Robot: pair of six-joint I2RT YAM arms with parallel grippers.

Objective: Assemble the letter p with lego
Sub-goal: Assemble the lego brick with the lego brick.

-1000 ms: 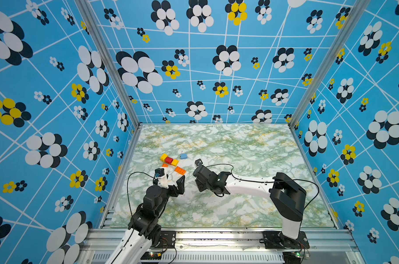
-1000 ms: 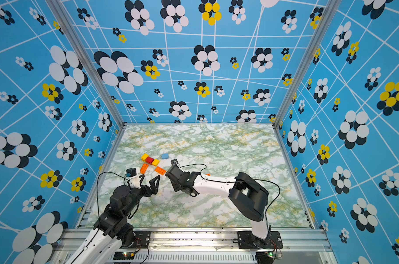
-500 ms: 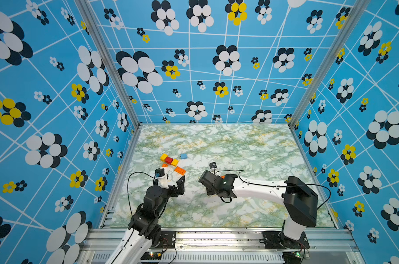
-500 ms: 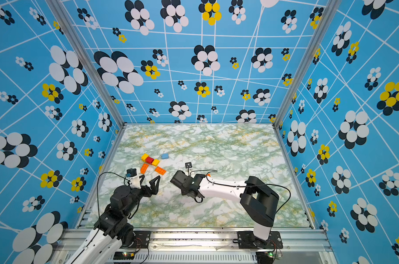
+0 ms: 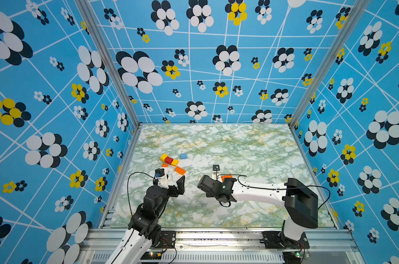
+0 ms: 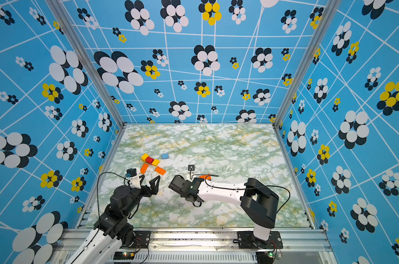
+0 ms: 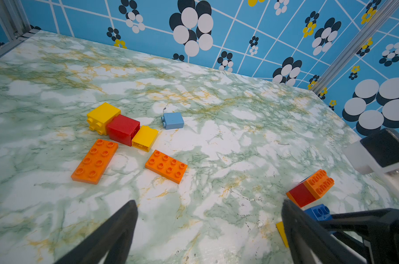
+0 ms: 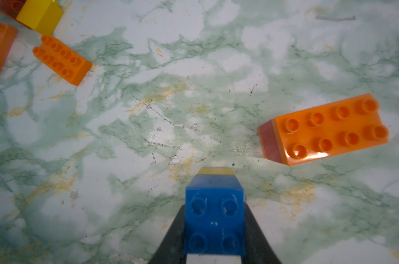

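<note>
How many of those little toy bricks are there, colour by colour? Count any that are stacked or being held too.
orange bricks: 3
yellow bricks: 3 (one is stuck under the blue)
red bricks: 2 (one is under an orange)
blue brick: 1
pale blue brick: 1
Total: 10

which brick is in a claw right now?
The dark blue brick, pinched in the right claw; it's the only dark blue one. Left claw is open, empty.
</note>
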